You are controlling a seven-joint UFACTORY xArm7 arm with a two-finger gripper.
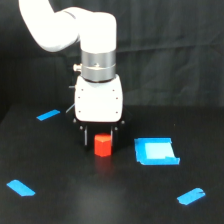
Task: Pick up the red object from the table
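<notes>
The red object [102, 145], a small red-orange faceted block, rests on the black table [60, 200] near the middle of the exterior view, with a faint reflection just below it. My gripper [102, 136] hangs straight down from the white wrist, right over the block. Its dark fingers [86, 137] stand on either side of the block, and a small gap shows on the exterior view's left side. The jaws look open around the block without touching it. The finger on the exterior view's right is hard to tell from the black surface.
A blue square piece [155, 151] lies just to the exterior view's right of the block. Short blue tape strips mark the table at the back left [48, 115], front left [21, 188] and front right [191, 196]. A dark curtain hangs behind.
</notes>
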